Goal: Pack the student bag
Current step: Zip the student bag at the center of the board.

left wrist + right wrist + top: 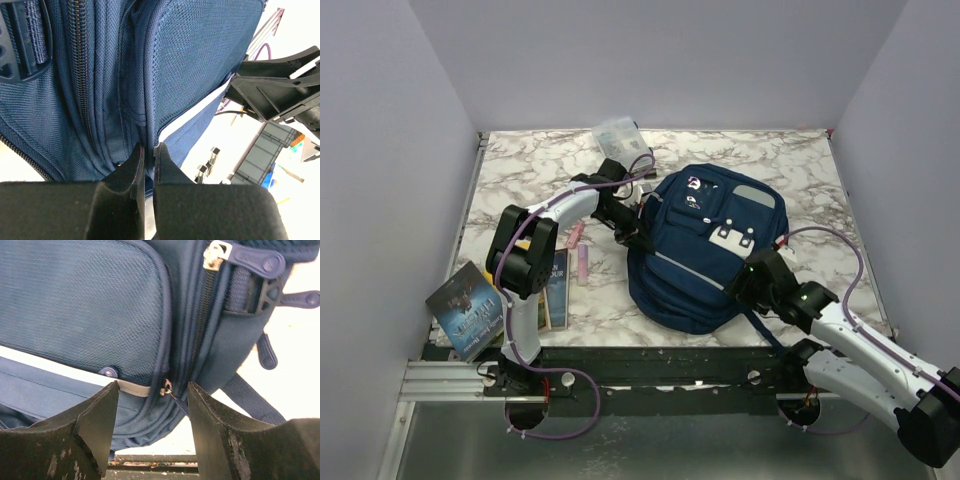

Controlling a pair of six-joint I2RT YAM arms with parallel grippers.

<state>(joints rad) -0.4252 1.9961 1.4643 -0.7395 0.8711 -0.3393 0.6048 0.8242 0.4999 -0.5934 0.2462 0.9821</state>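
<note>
Your backpack (705,250) lies flat in the middle of the tabletop (520,170), front pockets up. Left claw (146,150) is at the backpack's left edge, clenched tight on a seam of the blue fabric. Right claw (153,386) sits at the near right edge, fingers apart and grasping nothing, with a small zipper pull (166,388) between them. Books (470,305) lie at the near left corner, a clear pouch (617,132) at the far edge.

Left arm (570,205) and right arm (865,345): white shells, black joints. Purple cable (823,229) runs along each. Fingers (97,425): black, wedge-shaped; right pair scuffed.
</note>
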